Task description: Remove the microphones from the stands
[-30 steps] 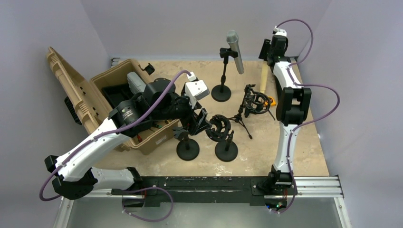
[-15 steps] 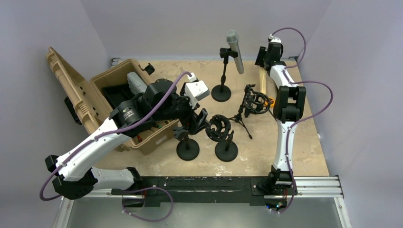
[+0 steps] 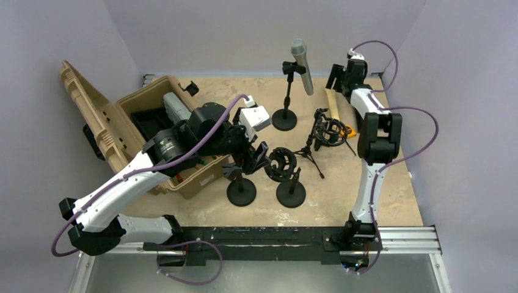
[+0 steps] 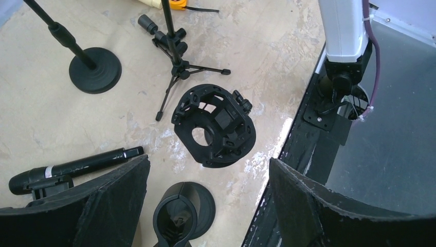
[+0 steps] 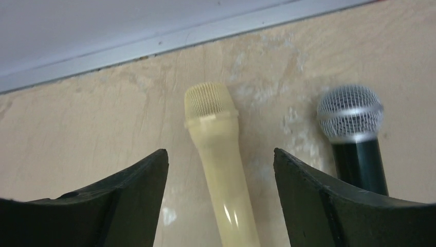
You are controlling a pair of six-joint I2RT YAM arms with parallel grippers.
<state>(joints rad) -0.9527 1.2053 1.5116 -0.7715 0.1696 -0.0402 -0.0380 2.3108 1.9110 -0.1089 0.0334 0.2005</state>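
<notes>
Right arm has swung its wrist left and lower over the last second, closing on the far end of the table. The left arm has barely shifted.

The grey handheld microphone with a silver grille [image 3: 302,66] is not yet removed. It sits tilted, grille up, in the clip of the black round-based stand [image 3: 284,118] near the back wall. The right gripper [image 5: 220,153] hangs just to the right of it, jaws spread wide and holding nothing. Its wrist camera looks between the black fingers at a cream-coloured microphone [image 5: 222,170] lying flat on the beige tabletop [image 5: 92,118]. I judge the spread jaws are readied for a grasp on the cream microphone, which at present they frame.

The left gripper [image 4: 209,164] is also wide apart and empty. It hovers over a black ring-shaped shock mount [image 4: 213,126], which lies beside a small black tripod stand [image 4: 175,69]. It looks parked away from the work, next to the open tan hard case [image 3: 146,101].

A silver grille on a dark handle at the right edge of the right wrist view is another microphone, not the stand's. It lies on the tabletop, not in a clip. The cream microphone's lower end runs out of frame. How firmly the clip grips is too small to tell from above.
</notes>
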